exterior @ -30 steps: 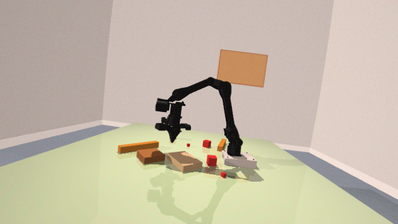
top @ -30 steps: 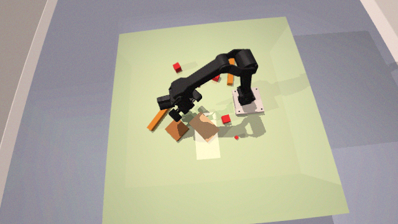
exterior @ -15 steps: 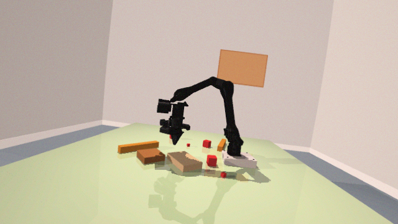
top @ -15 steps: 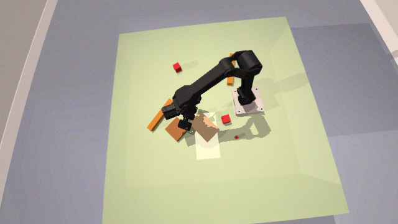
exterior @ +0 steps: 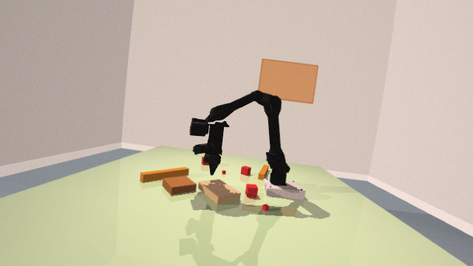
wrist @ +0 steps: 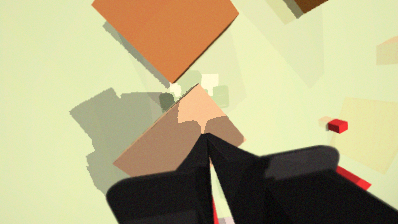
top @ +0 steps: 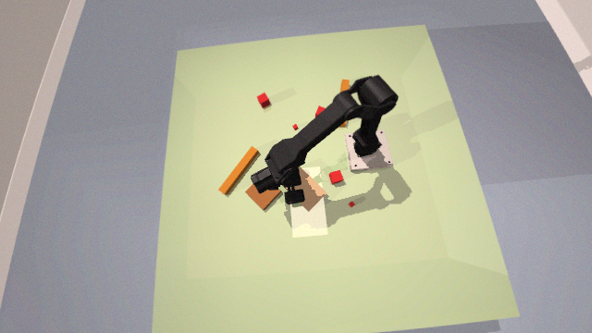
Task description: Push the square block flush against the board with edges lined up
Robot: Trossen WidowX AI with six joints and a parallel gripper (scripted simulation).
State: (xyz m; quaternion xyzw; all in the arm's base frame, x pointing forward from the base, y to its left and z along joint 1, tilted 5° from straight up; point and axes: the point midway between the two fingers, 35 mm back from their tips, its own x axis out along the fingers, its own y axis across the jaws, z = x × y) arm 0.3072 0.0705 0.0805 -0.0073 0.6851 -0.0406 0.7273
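The square block [top: 263, 198] [exterior: 179, 183] [wrist: 170, 30] is orange-brown and lies flat on the table. The lighter tan board [top: 313, 198] [exterior: 228, 198] [wrist: 145, 155] lies flat beside it, to its right in the top and exterior views. A gap of table shows between them, and their near corners are apart in the wrist view. My gripper [exterior: 212, 173] [wrist: 205, 137] is shut and empty, pointing down. Its tips are above the table, over or near the board. In the top view the arm hides the tips and part of the block and board.
An orange bar [top: 239, 170] [exterior: 164, 174] lies beyond the block. Another orange bar [top: 345, 85] [exterior: 263, 172] lies near the arm's base [top: 386, 159] [exterior: 284, 192]. A red cube [top: 336, 177] [exterior: 251, 191] lies between board and base. Several other red cubes are scattered around.
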